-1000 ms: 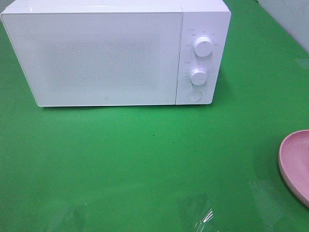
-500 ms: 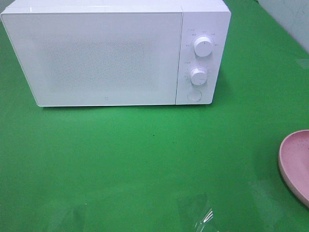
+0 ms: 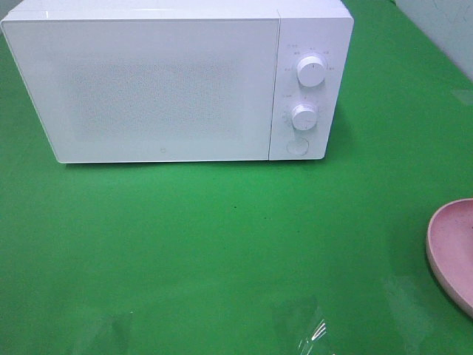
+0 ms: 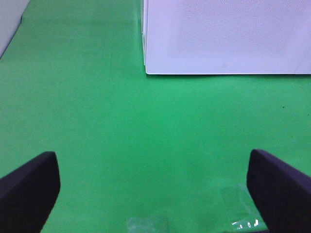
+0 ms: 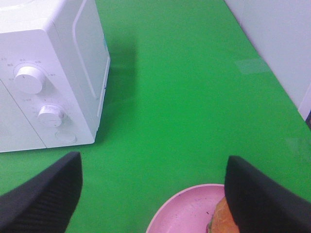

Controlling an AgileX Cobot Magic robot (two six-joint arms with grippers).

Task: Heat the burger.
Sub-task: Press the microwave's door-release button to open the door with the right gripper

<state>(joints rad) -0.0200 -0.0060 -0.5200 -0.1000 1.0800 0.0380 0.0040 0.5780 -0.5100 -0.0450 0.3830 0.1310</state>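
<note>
The burger (image 5: 221, 221) shows only in the right wrist view as a golden-brown bun edge on a round pink plate (image 5: 184, 213), partly hidden by a finger. The plate's rim (image 3: 451, 251) shows at the right edge of the exterior view. The white microwave (image 3: 170, 81) stands at the back with its door shut and two knobs (image 3: 311, 71) on its right panel. My right gripper (image 5: 153, 194) is open above the plate. My left gripper (image 4: 153, 189) is open and empty over the green table, in front of the microwave's left corner (image 4: 146, 70).
The table is covered in green cloth (image 3: 222, 244). A round button (image 3: 297, 146) sits below the microwave's knobs. A grey wall (image 5: 272, 39) runs along the right side of the table. Neither arm shows in the exterior view.
</note>
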